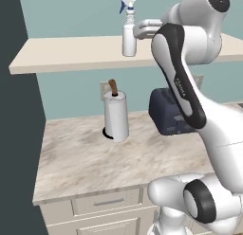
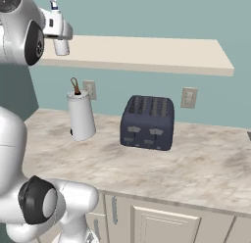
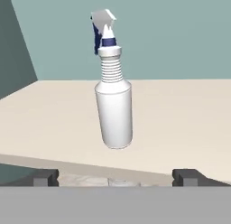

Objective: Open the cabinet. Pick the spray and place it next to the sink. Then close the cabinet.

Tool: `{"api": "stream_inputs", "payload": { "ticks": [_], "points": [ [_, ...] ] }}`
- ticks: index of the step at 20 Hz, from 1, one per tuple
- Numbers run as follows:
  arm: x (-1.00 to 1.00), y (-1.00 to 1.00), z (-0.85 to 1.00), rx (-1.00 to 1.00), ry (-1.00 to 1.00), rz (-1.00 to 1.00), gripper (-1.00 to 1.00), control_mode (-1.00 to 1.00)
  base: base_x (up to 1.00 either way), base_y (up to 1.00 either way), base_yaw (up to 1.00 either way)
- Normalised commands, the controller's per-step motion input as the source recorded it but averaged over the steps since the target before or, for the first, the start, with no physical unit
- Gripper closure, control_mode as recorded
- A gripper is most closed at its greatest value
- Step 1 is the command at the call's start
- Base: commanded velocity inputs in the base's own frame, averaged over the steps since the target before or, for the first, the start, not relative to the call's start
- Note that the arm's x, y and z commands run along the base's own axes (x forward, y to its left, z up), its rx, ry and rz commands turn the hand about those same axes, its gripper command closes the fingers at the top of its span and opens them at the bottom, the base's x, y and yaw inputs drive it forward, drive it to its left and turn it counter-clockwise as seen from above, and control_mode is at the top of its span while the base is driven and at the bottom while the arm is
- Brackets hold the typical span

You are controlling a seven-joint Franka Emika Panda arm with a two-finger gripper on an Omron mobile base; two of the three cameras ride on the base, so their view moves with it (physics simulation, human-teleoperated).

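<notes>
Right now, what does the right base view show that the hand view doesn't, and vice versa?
Right base view alone: the toaster, the paper-towel roll, wall outlets and the counter with its drawers. Hand view alone: the spray bottle's ribbed neck and blue nozzle up close, and the two finger tips spread wide. Both: the spray bottle standing upright on the shelf.

Both base views looked forward over the marbled counter (image 1: pixel 95 158) from behind; the hand view faced the beige shelf (image 3: pixel 180 119) closely.
</notes>
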Motion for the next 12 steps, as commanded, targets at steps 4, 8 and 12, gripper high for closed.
{"api": "stream_inputs", "payload": {
  "ticks": [4, 8, 12],
  "points": [
    [0.11, 0.00, -0.11, 0.00, 0.00, 0.00, -1.00, -1.00, 0.00, 0.00, 0.00],
    [0.15, 0.00, -0.15, 0.00, -0.02, 0.00, -1.00, -1.00, 0.00, 0.00, 0.00],
    [0.23, 0.01, -0.09, 0.00, -0.01, 0.00, -1.00, -1.00, 0.00, 0.00, 0.00]
  ]
}}
